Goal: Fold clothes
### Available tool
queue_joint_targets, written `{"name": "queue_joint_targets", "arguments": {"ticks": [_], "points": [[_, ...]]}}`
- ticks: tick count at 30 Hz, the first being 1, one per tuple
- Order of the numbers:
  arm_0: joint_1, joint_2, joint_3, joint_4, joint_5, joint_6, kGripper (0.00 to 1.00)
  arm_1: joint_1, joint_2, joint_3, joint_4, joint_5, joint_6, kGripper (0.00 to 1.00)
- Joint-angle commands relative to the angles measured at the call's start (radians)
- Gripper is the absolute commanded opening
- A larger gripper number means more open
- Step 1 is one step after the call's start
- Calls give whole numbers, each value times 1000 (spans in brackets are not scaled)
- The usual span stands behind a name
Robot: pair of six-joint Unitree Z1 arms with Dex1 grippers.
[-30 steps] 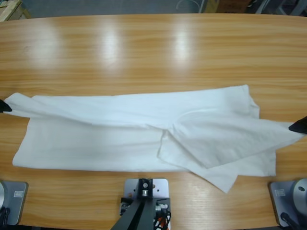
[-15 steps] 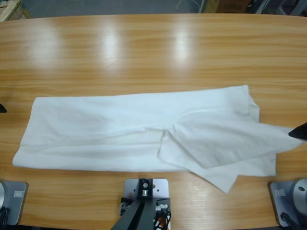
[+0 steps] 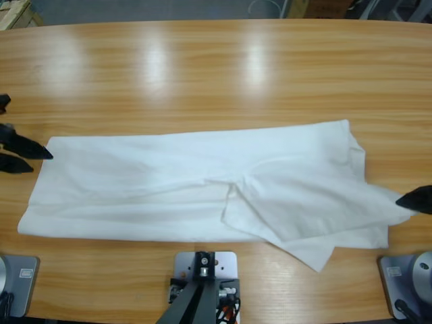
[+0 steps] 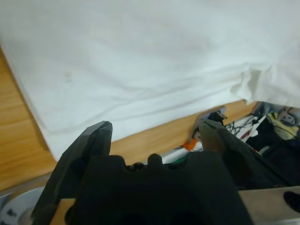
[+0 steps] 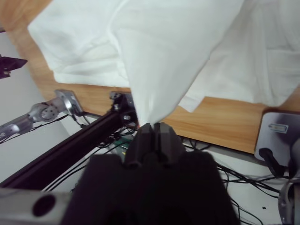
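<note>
Across the middle of the table, the white shirt (image 3: 169, 189) is lying flat while the right gripper (image 5: 151, 125) is pinching its right corner and the left gripper (image 3: 30, 156) is hovering unclenched beside its left end, likely needing a fresh grip there before folding.

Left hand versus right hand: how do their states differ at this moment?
The left hand is open and holds nothing, just off the shirt's end; the right hand is shut on a shirt corner. The shirt lies flat by the left hand, but is pulled into a taut peak at the right hand. Both sit at the table's side edges.
</note>
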State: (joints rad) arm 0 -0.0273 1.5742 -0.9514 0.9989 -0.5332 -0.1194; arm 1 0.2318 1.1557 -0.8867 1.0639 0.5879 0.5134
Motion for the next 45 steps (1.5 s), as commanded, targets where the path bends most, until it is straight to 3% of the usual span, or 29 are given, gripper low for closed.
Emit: {"name": "queue_joint_targets", "arguments": {"ticks": [1,7,15,22,28,30,31,33,36,37,41,43,45], "points": [[-94,-27,125,-170,-5,-94,749,40,23,67,-17,-113,89,0],[-170,27,139,-235,-6,-118,801,77,61,38,-26,-59,101,0],[-180,3,155,-235,-5,-116,830,65,403,-82,-175,16,66,0],[-232,4,161,-236,-5,-117,830,-70,655,-197,-180,-11,-68,0],[-251,13,167,-250,-5,-118,830,-137,735,-210,-185,-53,-159,0],[-252,15,167,-252,-5,-118,830,-132,700,-221,-192,-122,-185,0],[-252,15,167,-254,-4,-118,830,-124,664,-221,-211,-164,-190,72],[-255,15,167,-256,-5,-118,830,-119,605,-221,-236,-210,-197,565],[-265,20,170,-263,-5,-118,830,-112,533,-219,-263,-253,-212,960],[-272,21,172,-267,-5,-118,830,-111,511,-219,-275,-256,-217,999],[-296,23,178,-277,-5,-120,830,-85,445,-177,-300,-252,-238,1000],[-299,16,180,-278,-5,-120,832,-85,385,-173,-235,-269,-190,993],[-299,6,183,-279,-5,-121,835,-43,280,-133,-208,-244,-74,870]]}}
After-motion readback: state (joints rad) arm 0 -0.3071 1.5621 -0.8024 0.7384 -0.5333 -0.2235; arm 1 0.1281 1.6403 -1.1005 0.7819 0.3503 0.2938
